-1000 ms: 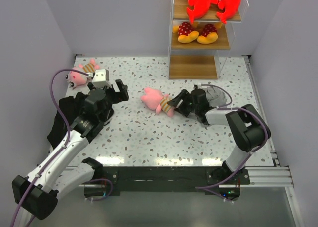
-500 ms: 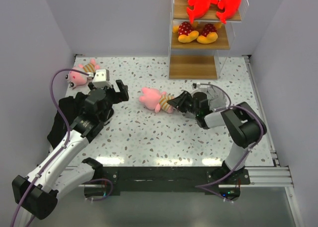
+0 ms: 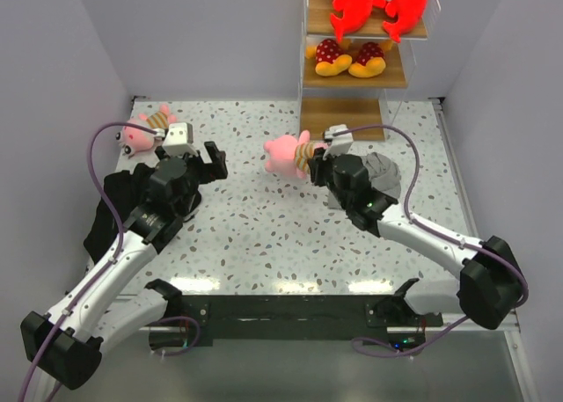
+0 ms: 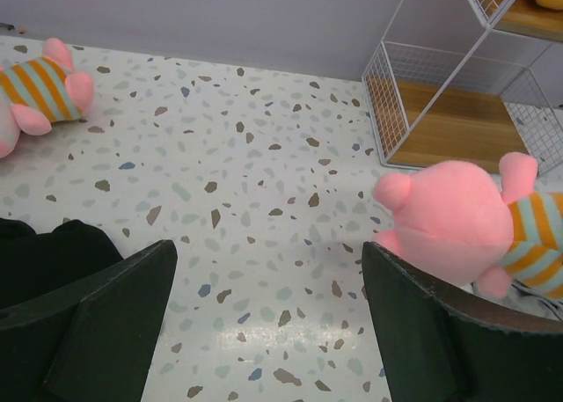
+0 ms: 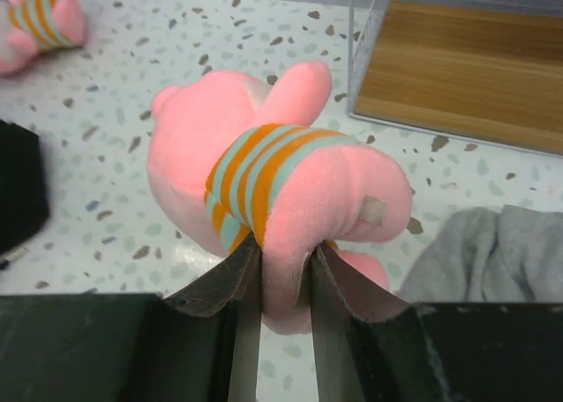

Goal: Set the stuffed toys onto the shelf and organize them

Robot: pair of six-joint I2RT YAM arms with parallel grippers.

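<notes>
My right gripper (image 3: 314,155) (image 5: 281,266) is shut on a pink toy with a striped shirt (image 3: 288,152) (image 5: 264,178) and holds it above the table, left of the shelf's bottom board (image 3: 341,119). This toy also shows in the left wrist view (image 4: 471,222). A second pink striped toy (image 3: 142,130) (image 4: 40,90) (image 5: 35,24) lies at the far left of the table. My left gripper (image 3: 209,160) (image 4: 264,332) is open and empty over bare table. Two red-and-white toys (image 3: 378,2) sit on the top board, two yellow-orange toys (image 3: 350,59) on the middle board.
A grey cloth (image 3: 374,175) (image 5: 488,252) lies right of my right gripper. A black cloth (image 3: 114,208) (image 4: 44,261) lies under my left arm. The shelf's white wire frame (image 4: 422,76) stands at the back right. Grey walls enclose the table.
My right gripper has lifted the pink toy straight up off the table. The left arm has not moved.
</notes>
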